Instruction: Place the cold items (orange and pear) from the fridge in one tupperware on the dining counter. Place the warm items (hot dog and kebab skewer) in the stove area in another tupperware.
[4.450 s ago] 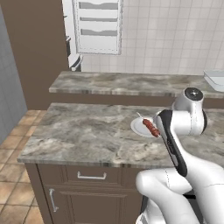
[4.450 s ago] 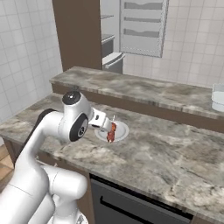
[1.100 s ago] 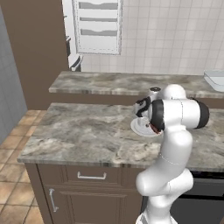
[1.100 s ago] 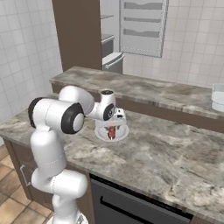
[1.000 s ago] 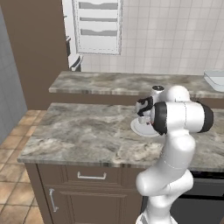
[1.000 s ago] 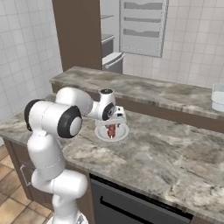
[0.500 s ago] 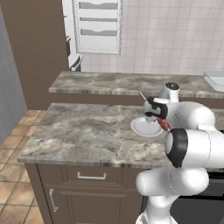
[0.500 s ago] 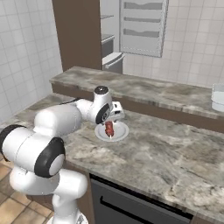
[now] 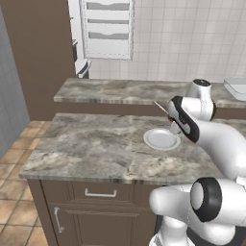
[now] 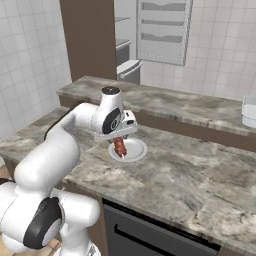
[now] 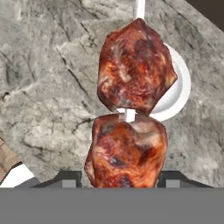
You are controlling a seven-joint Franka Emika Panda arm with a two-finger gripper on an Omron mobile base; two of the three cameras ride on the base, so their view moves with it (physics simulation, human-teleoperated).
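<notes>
Over the plate, near counter: kebab skewer (image 10: pixel 119 146), two browned meat chunks on a pale stick, raised clear of the plate (image 10: pixel 134 151).
Tool: tool (image 10: pixel 121 134) pinching the kebab skewer; in the hand view the two dark fingertips (image 11: pixel 65 178) sit either side of the lower chunk of meat.
Skewer, hand view: kebab skewer (image 11: pixel 130 109) runs up the middle, lower chunk between the tips, upper chunk above it, stick end showing at the top.
Skewer, left base view: thin pale stick end (image 9: pixel 160 107) pokes out up and to the left from behind the arm; meat hidden by the arm.
Plate: round, white, flat on the near counter (image 10: pixel 200 180); in the left base view the plate (image 9: pixel 160 139) lies just left of the arm, nothing on it.
Plate, hand view: plate (image 11: pixel 179 89) lies behind and to the right of the meat, partly covered by it.
Near counter: grey-brown marbled stone top (image 9: pixel 91 149) over brown drawers and doors with silver handles.
Far counter: raised counter (image 9: pixel 120 91) of the same stone behind the near one, well apart from the plate.
Container: clear container (image 10: pixel 249 111) on the far counter at the right edge; contents cannot be told.
Fridge: door (image 10: pixel 164 31) open, shelves (image 9: pixel 107 21) visible against the tiled wall.
</notes>
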